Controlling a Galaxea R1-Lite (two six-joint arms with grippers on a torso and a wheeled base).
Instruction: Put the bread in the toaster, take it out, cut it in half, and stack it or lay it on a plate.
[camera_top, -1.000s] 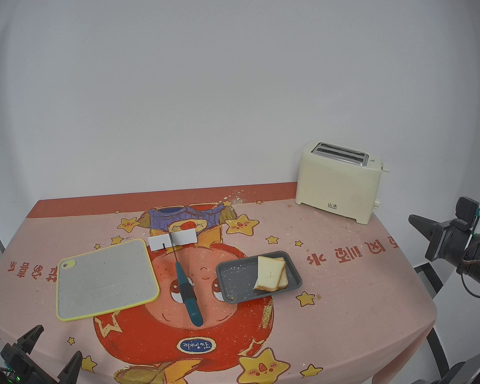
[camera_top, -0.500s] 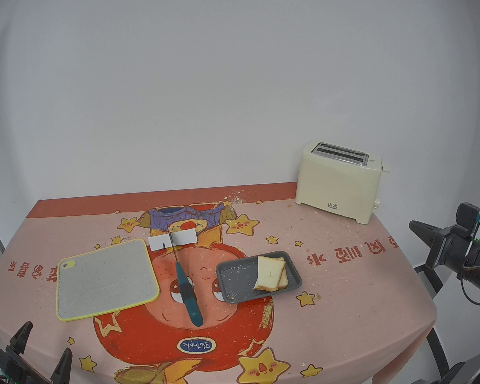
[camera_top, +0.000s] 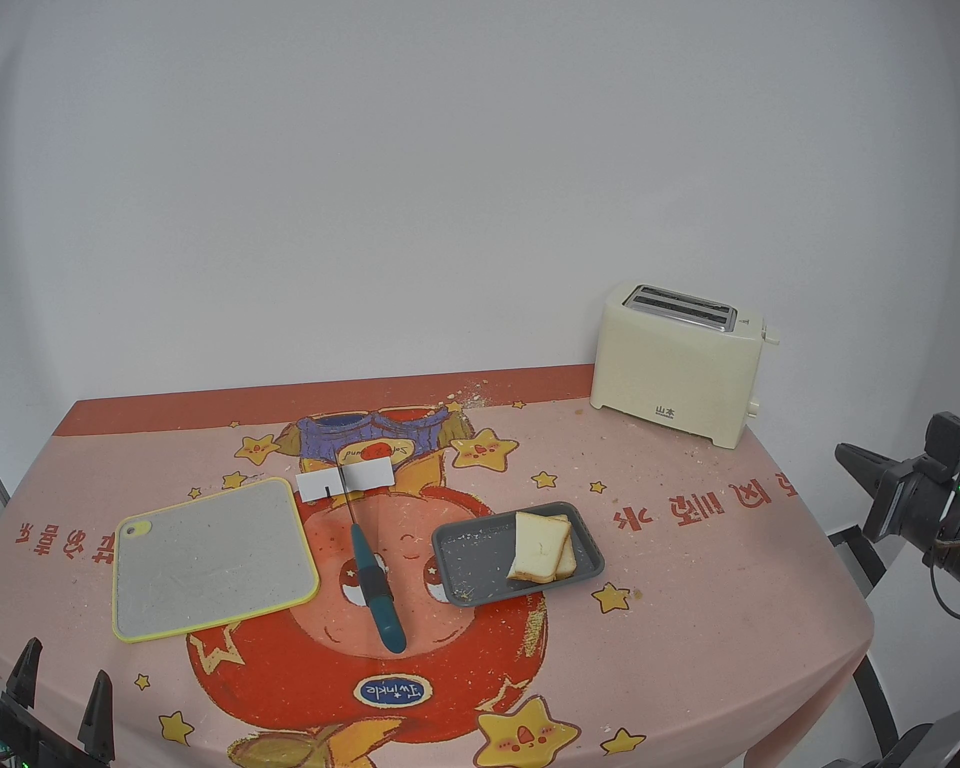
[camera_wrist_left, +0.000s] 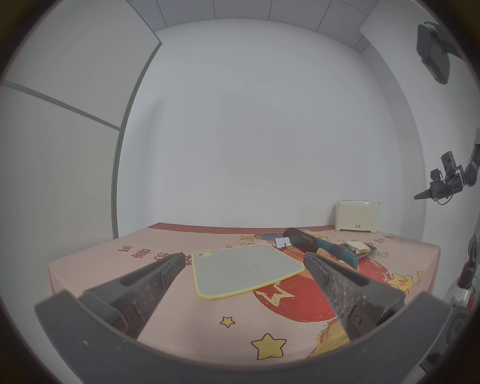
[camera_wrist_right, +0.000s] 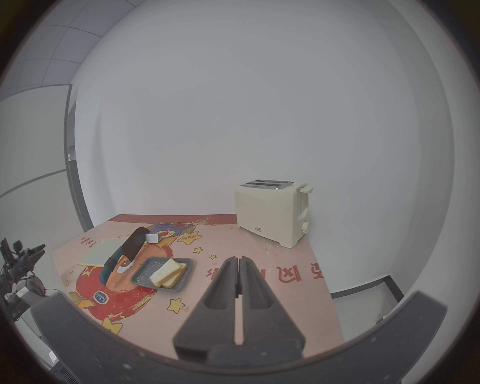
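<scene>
Crumbed tablecloth (camera_top: 700, 560); bread pieces (camera_top: 540, 547) stacked on plate (camera_top: 470, 562), apparently finished, well ahead of left gripper (camera_wrist_left: 243, 257) (wide open, empty) and right gripper (camera_wrist_right: 239, 260) (closed, empty).

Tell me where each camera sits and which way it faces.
Head view: on the head, facing down at the table; left gripper at the near-left corner, right gripper off the right edge.
Left wrist view: low off that corner, facing across the cutting board; its open fingers frame it.
Right wrist view: off the right side, facing the toaster; its shut fingers in front.
Shared: both wrist views see bread on the plate.
</scene>
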